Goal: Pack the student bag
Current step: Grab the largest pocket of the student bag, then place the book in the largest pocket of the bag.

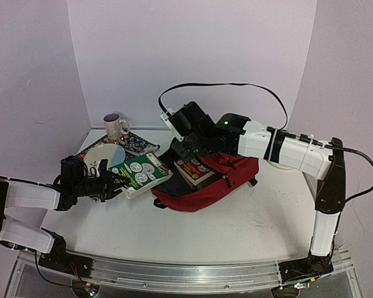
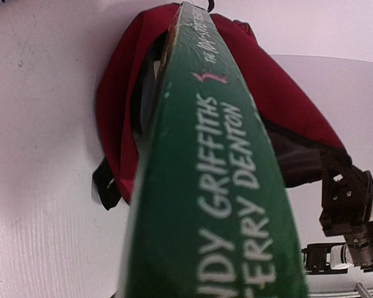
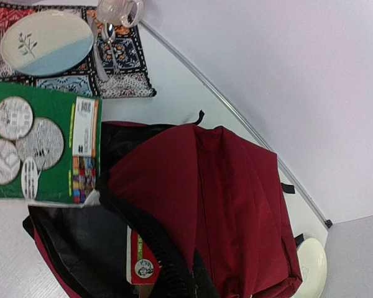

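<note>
White table (image 1: 236,217) – left hand (image 1: 114,180) grips green book (image 2: 211,186), spine "GRIFFITHS… DENTON" – right hand (image 1: 185,149) clenched over student bag (image 1: 236,172).

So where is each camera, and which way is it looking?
Top camera: above and behind the arms, looking down at the table; the left arm and right arm both show.
Left wrist: on the left arm, looking along the green book toward the student bag; the right arm shows at lower right.
Right wrist: on the right arm, looking down into the open student bag; no robot part clearly shows.
Shared: all three see the green book and student bag.
</note>
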`<state>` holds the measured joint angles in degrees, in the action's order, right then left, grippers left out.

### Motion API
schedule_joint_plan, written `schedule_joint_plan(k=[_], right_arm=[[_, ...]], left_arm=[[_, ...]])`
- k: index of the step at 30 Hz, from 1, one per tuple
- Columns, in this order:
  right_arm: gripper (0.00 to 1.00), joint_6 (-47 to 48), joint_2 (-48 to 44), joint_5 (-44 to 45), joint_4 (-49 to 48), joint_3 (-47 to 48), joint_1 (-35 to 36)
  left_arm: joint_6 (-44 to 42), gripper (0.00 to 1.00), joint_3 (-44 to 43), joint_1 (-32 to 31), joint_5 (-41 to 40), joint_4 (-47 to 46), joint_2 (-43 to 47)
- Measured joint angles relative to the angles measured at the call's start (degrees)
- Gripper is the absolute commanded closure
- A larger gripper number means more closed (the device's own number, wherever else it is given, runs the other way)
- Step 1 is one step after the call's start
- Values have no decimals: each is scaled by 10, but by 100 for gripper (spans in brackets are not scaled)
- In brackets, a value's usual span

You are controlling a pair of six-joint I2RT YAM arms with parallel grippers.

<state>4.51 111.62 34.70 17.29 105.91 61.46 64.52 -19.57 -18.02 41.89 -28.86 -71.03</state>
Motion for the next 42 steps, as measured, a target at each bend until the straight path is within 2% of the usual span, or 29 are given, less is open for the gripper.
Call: schedule_joint_plan(k=[5, 14, 18, 31, 42], right_arm=[[100, -20, -14, -17, -23, -3, -12], [100, -49, -29, -39, -54, -23, -20], [100, -55, -30, -45, -63, -27, -20], [100, -61, -41, -58, -100, -37, -22], [100, -61, -65, -81, -127, -80, -23]], left_arm=[[8, 100, 0, -30, 1, 0, 2], [50, 100, -1, -40, 8, 11, 59], [66, 100, -8, -51, 20, 10, 59], [80, 100, -80, -125, 54, 2, -28], [79, 100, -152, -131, 84, -29, -81]])
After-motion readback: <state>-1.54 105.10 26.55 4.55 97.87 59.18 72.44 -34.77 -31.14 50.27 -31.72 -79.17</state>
